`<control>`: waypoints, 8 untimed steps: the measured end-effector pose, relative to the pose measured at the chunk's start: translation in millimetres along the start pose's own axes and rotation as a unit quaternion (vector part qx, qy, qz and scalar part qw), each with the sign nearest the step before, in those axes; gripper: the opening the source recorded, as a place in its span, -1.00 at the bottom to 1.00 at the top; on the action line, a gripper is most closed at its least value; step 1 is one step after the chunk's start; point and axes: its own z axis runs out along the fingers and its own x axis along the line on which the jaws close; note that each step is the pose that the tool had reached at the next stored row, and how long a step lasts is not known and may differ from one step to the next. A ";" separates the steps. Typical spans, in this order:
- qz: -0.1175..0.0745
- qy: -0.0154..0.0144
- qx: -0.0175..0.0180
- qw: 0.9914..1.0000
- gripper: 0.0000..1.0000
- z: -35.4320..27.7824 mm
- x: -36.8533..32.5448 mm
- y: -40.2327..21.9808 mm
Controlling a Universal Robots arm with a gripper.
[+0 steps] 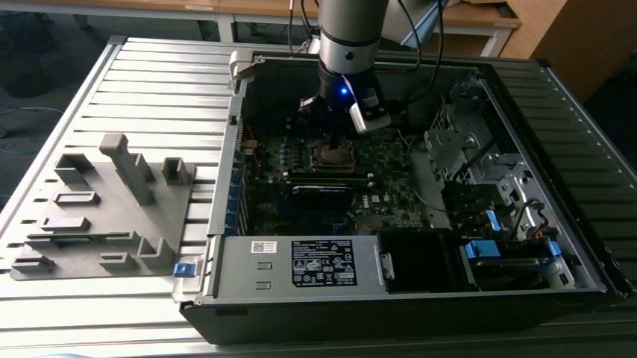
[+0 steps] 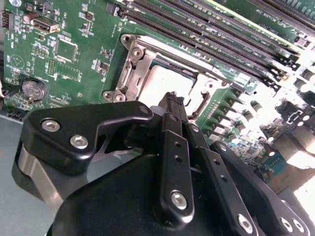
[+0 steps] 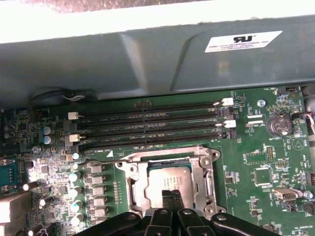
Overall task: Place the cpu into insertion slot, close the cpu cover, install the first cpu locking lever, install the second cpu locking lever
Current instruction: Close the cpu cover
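Hand, fingers pinched together, empty, above seated cpu; closing cpu cover likely underway, calling for gentle pressing.

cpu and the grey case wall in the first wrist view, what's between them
Long black memory slots lie side by side between the cpu and the grey case wall, as the first wrist view shows.

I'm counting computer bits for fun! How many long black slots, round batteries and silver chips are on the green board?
slots: at least 8
battery: 1
cpu: 1
Total: at least 10
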 end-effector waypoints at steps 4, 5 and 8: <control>0.000 0.000 0.000 1.000 -0.79 0.0 -0.6 0.0; 0.000 0.000 0.000 1.000 -0.79 0.0 -0.7 0.1; 0.000 0.000 0.000 1.000 -0.79 0.0 -0.7 1.1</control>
